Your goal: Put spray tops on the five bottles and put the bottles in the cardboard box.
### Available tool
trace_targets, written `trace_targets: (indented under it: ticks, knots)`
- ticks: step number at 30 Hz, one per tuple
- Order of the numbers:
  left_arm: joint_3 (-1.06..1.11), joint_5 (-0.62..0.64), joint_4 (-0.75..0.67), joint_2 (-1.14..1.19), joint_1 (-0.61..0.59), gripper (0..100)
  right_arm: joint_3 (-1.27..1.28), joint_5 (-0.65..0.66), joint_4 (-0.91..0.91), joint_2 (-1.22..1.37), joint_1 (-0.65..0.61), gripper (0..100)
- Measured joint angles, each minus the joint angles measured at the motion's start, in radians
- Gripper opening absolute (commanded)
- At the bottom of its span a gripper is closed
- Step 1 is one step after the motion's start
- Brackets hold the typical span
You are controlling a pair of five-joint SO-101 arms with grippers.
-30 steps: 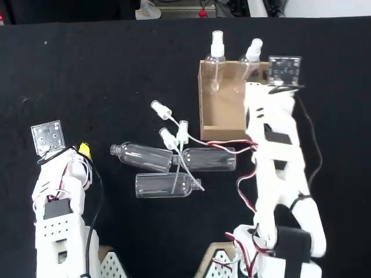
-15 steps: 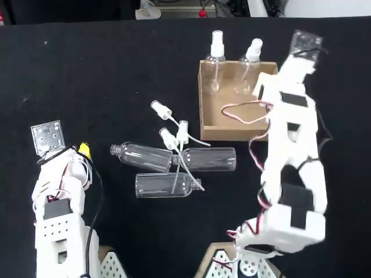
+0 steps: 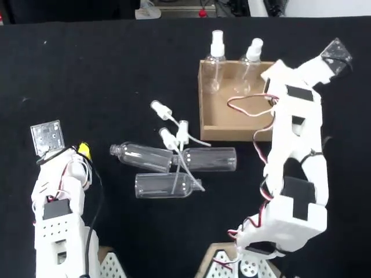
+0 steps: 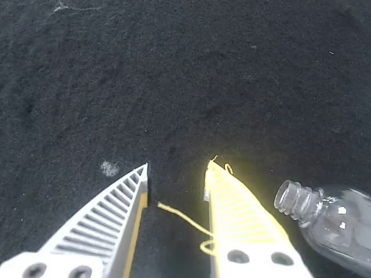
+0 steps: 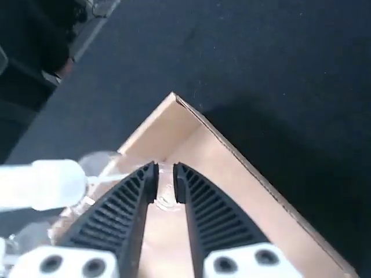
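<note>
The cardboard box [image 3: 232, 134] sits on the black table [image 3: 104, 63], right of centre. Two capped bottles [image 3: 213, 68] [image 3: 248, 69] stand upright against its far wall. Three uncapped bottles lie on their sides left of the box: one [image 3: 142, 157] nearest the left arm, one [image 3: 211, 158] just in front of the box, and one [image 3: 162, 185] closer to the arms. Three loose spray tops [image 3: 160, 109] [image 3: 168, 138] [image 3: 183, 132] lie just beyond them, their tubes trailing across the bottles. The left gripper [image 4: 177, 168] hangs over bare table, jaws moderately apart and empty, with an open bottle neck [image 4: 290, 200] beside its yellow-taped finger. The right gripper [image 5: 165, 169] is above a corner of the box, jaws nearly together and holding nothing.
</note>
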Motion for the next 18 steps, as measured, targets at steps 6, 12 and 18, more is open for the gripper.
trace_targets:
  ticks: [6,12,18]
  knots:
    - [0.0,0.0,0.0,0.0,0.0,16,-0.031,-0.028,0.0,0.0,0.002,1.1]
    - [0.0,0.0,0.0,0.0,0.0,16,-0.012,-0.028,-0.138,0.023,0.0,1.1]
    - [0.0,0.0,0.0,0.0,0.0,16,0.046,-0.054,-0.295,0.092,-0.006,1.0]
